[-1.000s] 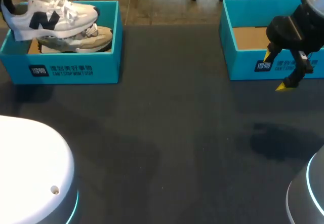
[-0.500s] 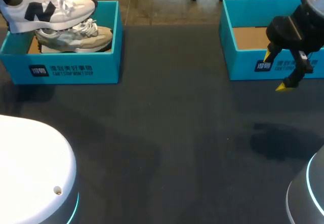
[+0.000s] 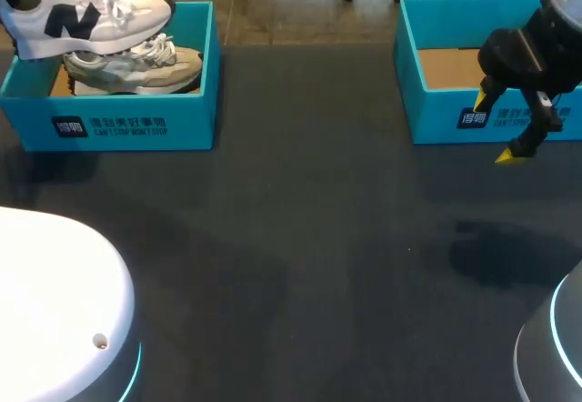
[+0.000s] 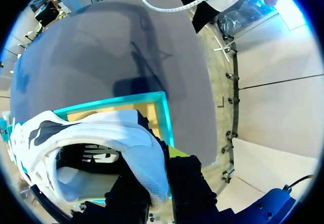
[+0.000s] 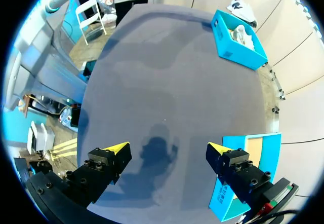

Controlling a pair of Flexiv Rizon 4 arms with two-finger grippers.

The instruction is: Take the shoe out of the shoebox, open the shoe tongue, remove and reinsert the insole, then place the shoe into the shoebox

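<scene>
Above shoebox [image 3: 136, 120], left gripper [image 4: 159, 183] clamps white shoe [image 3: 91, 15] at heel; lift clear of beige shoe [image 3: 136, 67], keep level. Right gripper [image 5: 168, 148] spread, empty.

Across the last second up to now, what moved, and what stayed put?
The left gripper, shut on the white shoe at its heel, lifted it a little higher over the left shoebox, and is still moving. The beige shoe in that box and the open right gripper before the right shoebox did not move.
</scene>
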